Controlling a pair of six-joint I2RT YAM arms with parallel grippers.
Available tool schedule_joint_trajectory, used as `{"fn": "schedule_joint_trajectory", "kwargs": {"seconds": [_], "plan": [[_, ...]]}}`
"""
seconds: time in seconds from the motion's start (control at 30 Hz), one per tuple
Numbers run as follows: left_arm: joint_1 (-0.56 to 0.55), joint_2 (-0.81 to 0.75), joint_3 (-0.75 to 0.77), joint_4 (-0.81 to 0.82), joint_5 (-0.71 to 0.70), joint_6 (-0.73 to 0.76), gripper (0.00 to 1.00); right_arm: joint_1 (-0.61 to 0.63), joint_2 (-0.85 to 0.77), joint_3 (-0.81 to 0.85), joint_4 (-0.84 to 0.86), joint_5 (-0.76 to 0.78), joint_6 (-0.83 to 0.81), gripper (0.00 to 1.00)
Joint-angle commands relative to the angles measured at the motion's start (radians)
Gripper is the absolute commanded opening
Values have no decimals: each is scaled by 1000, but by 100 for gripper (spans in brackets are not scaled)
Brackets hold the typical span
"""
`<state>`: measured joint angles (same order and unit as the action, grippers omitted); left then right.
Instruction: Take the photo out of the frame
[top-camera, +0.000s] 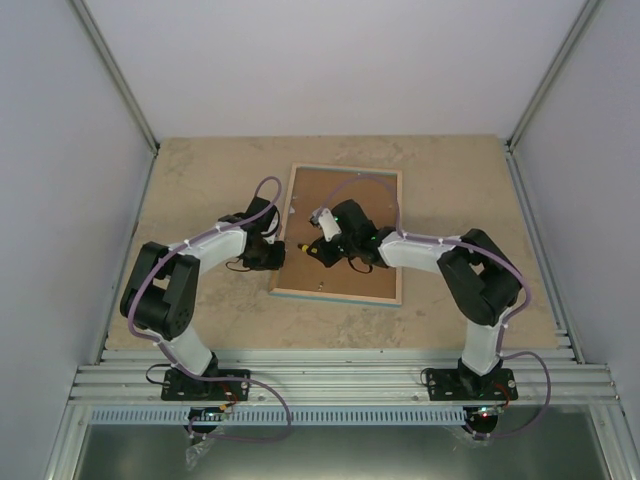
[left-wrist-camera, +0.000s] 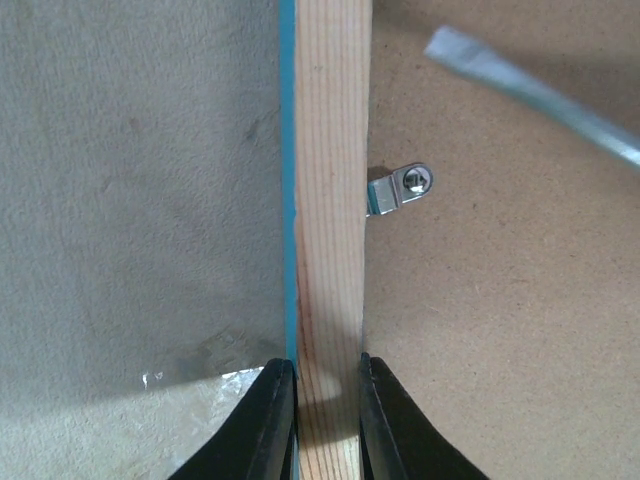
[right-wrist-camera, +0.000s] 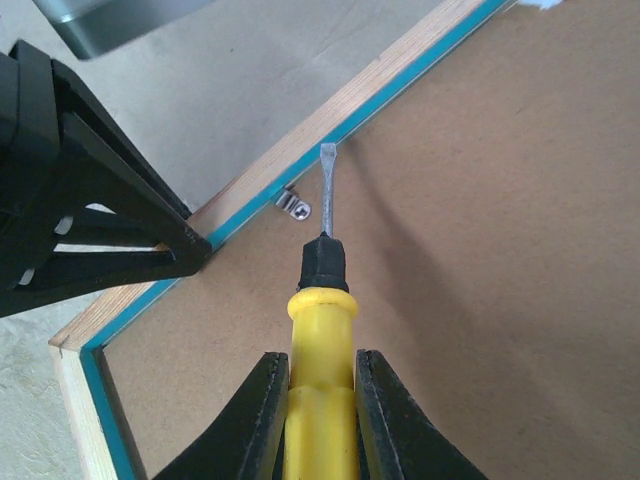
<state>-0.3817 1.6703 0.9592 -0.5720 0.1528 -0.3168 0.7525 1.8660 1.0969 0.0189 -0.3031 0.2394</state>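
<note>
The frame (top-camera: 336, 295) lies face down mid-table, its brown fibreboard panel (top-camera: 345, 205) up. The photo is hidden beneath that panel. My left gripper (top-camera: 280, 252) is shut on the frame's left rail; in the left wrist view its jaws (left-wrist-camera: 327, 365) pinch the pale wood rail (left-wrist-camera: 330, 200) with its turquoise edge. My right gripper (right-wrist-camera: 322, 360) is shut on a yellow-handled screwdriver (right-wrist-camera: 322, 310). The blade tip (right-wrist-camera: 327, 150) hovers above the panel just right of a small metal retaining clip (right-wrist-camera: 294, 205), near the rail. The same clip (left-wrist-camera: 400, 188) and blade (left-wrist-camera: 530, 85) show in the left wrist view.
The beige tabletop (top-camera: 200, 180) is bounded by grey walls at the left, right and back. Both arms reach in from the aluminium rails (top-camera: 330, 375) at the near edge and meet over the frame's left half.
</note>
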Motion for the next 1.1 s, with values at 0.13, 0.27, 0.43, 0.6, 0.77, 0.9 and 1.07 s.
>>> {"fn": "schedule_joint_trajectory", "kwargs": {"seconds": [0.13, 0.27, 0.43, 0.6, 0.77, 0.9, 1.07], "plan": [[-9, -29, 12, 14, 72, -13, 16, 27, 68, 67, -71, 5, -5, 1], [-9, -26, 13, 15, 84, -11, 16, 28, 81, 85, -94, 2, -10, 1], [-9, -24, 16, 16, 87, -10, 16, 31, 86, 87, -111, -2, -14, 1], [-9, -20, 17, 14, 86, -10, 16, 36, 89, 88, -127, -6, -23, 1], [-9, -17, 18, 12, 79, -9, 16, 43, 86, 87, -135, -13, -31, 0], [-9, -14, 21, 8, 70, -10, 16, 47, 82, 87, -144, -16, -39, 1], [-9, -14, 21, 6, 62, -10, 16, 51, 77, 86, -163, -20, -52, 0]]}}
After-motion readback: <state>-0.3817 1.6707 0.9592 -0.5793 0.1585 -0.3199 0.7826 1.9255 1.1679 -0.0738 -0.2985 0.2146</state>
